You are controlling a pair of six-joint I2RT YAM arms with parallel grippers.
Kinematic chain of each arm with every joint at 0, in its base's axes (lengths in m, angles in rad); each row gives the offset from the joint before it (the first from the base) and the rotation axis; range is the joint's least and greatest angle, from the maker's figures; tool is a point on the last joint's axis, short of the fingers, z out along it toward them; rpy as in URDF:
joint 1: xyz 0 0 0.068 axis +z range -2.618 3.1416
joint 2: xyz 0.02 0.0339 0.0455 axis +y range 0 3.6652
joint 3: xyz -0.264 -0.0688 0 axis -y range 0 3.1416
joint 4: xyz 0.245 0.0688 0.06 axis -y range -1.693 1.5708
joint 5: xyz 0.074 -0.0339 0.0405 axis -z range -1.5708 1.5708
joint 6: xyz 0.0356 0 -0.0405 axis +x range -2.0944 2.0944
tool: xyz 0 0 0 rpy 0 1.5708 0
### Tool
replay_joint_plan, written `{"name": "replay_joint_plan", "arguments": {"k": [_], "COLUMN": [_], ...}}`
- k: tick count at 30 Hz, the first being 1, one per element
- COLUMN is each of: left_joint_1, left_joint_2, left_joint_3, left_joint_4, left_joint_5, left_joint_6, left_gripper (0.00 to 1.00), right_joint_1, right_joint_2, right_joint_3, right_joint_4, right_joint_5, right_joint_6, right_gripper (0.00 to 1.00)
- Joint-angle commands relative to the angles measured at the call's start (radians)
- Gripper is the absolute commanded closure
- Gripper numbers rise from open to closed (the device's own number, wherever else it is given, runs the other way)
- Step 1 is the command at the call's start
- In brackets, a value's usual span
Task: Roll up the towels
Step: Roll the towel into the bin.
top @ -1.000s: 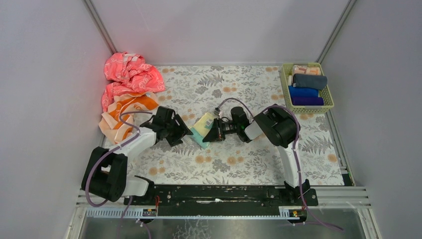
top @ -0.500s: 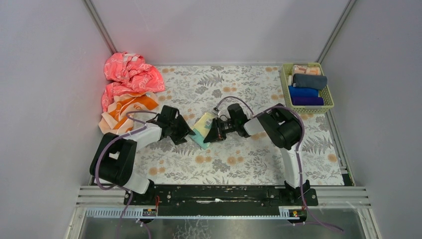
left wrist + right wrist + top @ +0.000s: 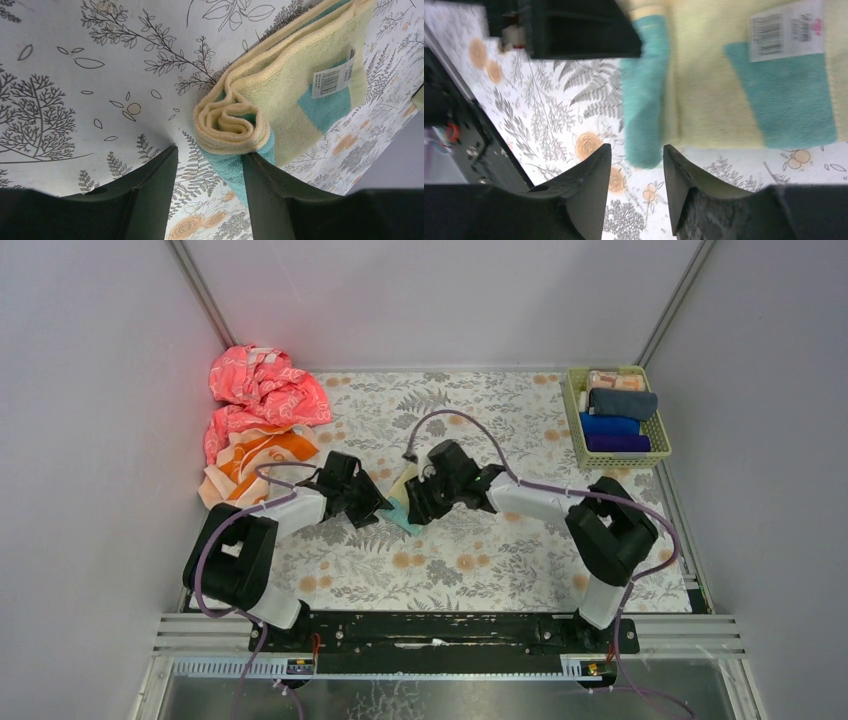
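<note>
A pale yellow and mint-teal towel (image 3: 404,487) lies mid-table, its near end rolled. The roll's spiral end (image 3: 231,124) faces my left gripper (image 3: 210,153), which is open with the roll's teal edge at its right fingertip. In the top view the left gripper (image 3: 374,504) is just left of the towel. My right gripper (image 3: 413,508) is open over the towel's near end, and the teal roll (image 3: 643,105) sits just beyond its tips (image 3: 637,148). A white barcode label (image 3: 786,29) is on the flat part. An orange and peach towel (image 3: 248,466) lies at far left.
A crumpled pink-red cloth (image 3: 262,388) is piled in the back left corner, behind the orange towel. A green basket (image 3: 663,430) at the back right holds several rolled towels. The table has a floral cover (image 3: 500,550). Walls close in on three sides.
My right gripper has turned and opened over the towel's near end. My left arm's elbow has pulled in; its gripper stays by the roll.
</note>
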Motion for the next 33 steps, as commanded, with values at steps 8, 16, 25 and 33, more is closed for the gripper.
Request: {"name": "replay_joint_plan", "arguments": {"k": [8,16,25,33], "left_joint_1": [-0.004,-0.003,-0.004,0.000], "left_joint_2": [0.033,0.030,0.042,0.040], "left_joint_3": [-0.034,-0.033,-0.030,-0.007], "left_joint_4": [-0.025,-0.023,-0.016,-0.040], "left_joint_5": [-0.043,-0.038,-0.027,-0.040], "left_joint_6": [0.011,0.012,0.020,0.044], "left_gripper": [0.50,0.50,0.50,0.50], "right_joint_1": [0.342,0.383,0.383,0.363], "right_joint_2": [-0.073,0.051,0.167,0.232], "right_joint_3": [0.015,0.042,0.058,0.092], "right_joint_4": [-0.029,0.003,0.018,-0.060], "right_joint_5": [0.616,0.747,0.831,0.681], "right_joint_6": [-0.413,-0.498,-0.533,-0.531], "right_gripper": [0.46,0.45,0.44,0.76]}}
